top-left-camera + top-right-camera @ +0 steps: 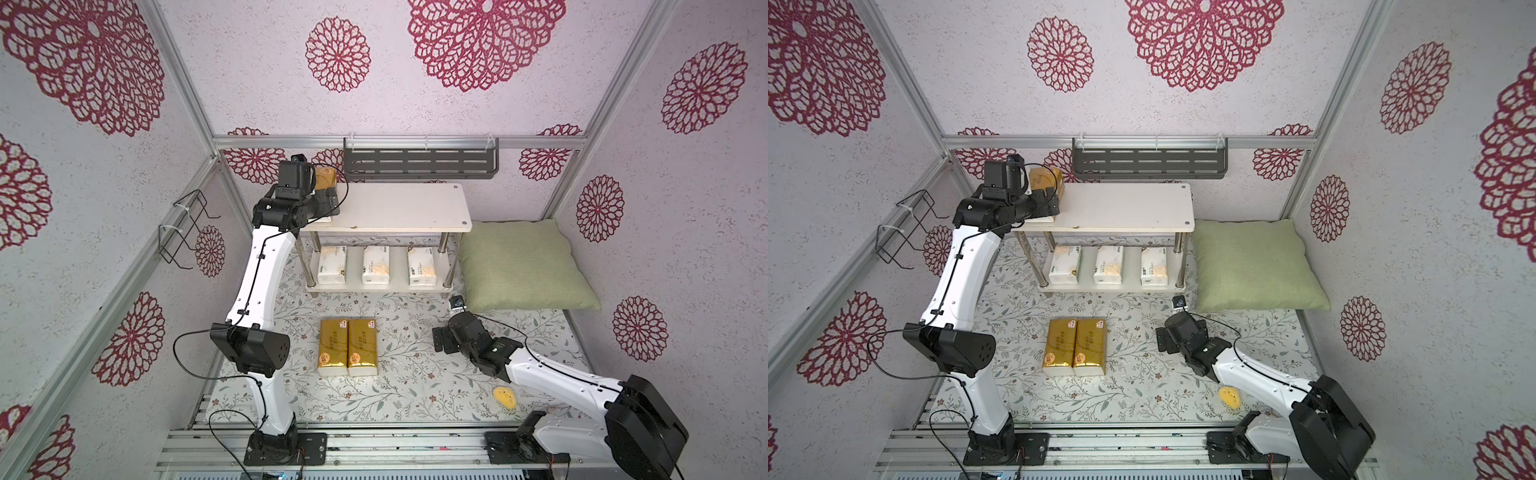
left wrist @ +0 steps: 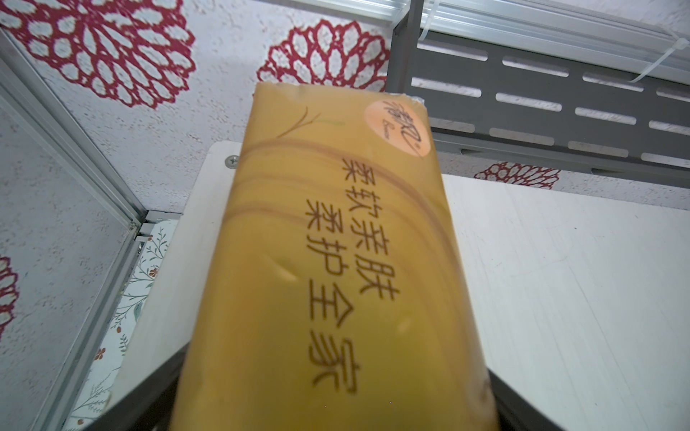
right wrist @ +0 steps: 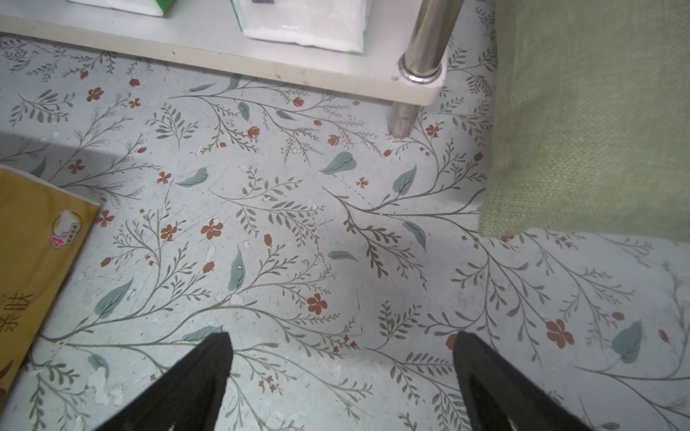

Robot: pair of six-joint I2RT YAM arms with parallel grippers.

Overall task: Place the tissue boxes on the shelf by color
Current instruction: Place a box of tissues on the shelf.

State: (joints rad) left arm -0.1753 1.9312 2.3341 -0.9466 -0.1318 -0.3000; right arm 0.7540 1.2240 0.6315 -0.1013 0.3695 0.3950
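Gold pack (image 2: pixel 328 242) lay between left gripper's (image 1: pixel 328 199) jaws atop shelf (image 1: pixel 407 208), colour-sorted above white packs (image 1: pixel 376 264); grip unclear, right gripper (image 3: pixel 341 336) wide.

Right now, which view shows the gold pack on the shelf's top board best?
The left wrist view: the gold pack fills it, print legible, resting on the top board. Both top views show only its far end behind the left arm. The right wrist view misses it.

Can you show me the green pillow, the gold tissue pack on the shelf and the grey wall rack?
green pillow (image 1: pixel 525 266), a top view, middle of its cover.
gold tissue pack (image 2: pixel 336 261), left wrist view, its printed face.
grey wall rack (image 1: pixel 420 166), a top view, its slotted front.
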